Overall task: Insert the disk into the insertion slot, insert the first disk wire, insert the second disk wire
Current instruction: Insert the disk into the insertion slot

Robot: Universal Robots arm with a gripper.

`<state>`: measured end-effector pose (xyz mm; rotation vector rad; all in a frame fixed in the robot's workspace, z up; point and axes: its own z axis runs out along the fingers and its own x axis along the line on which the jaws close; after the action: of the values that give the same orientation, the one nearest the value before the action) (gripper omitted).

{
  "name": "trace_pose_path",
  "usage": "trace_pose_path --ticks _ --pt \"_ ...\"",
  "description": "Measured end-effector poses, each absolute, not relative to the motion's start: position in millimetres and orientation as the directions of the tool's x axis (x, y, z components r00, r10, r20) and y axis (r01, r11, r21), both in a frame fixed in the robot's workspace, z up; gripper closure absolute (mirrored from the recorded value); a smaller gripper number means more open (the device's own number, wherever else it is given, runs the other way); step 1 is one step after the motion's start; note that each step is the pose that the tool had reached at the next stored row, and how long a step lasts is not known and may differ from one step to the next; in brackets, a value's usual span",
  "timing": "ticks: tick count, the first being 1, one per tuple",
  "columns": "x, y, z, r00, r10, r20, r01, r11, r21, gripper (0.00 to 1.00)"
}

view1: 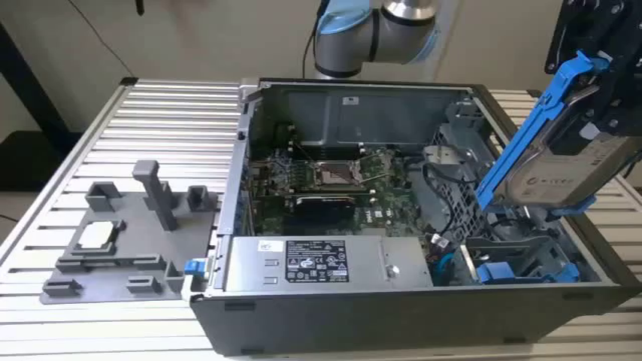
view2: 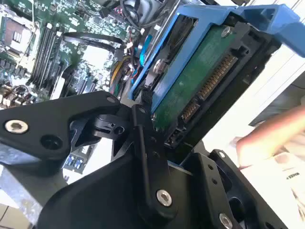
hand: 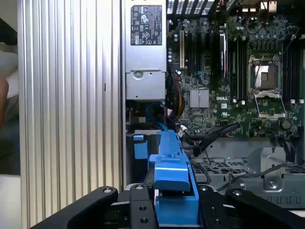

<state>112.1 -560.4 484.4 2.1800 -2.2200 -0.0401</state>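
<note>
The black metal gripper (view1: 600, 113) is clamped tight on the flat silver-grey disk (view1: 561, 177) in its bright blue plastic frame (view1: 530, 131), held tilted above the open dark computer case (view1: 351, 308).

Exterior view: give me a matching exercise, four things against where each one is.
1. disk
2. grey fixture
3. power supply
4. socket

a. on the table, exterior view's left
b. middle of the motherboard
c. along the case's near wall
d. tilted in the gripper, over the case

Pairs: 1-d, 2-a, 3-c, 4-b.
</note>
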Motion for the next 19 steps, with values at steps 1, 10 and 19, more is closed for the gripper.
trace_pose_path --ticks 1,10,19 --pt "112.1 -560.4 484.4 -0.018 -1.0 0.003 -0.999 0.018 0.039 0.67" --pt "112.1 -560.4 482.1 -0.018 -1.0 0.003 -0.999 0.018 0.038 0.67" --pt "112.2 -561.4 475.0 -0.018 -1.0 0.003 -0.999 0.018 0.035 0.67"
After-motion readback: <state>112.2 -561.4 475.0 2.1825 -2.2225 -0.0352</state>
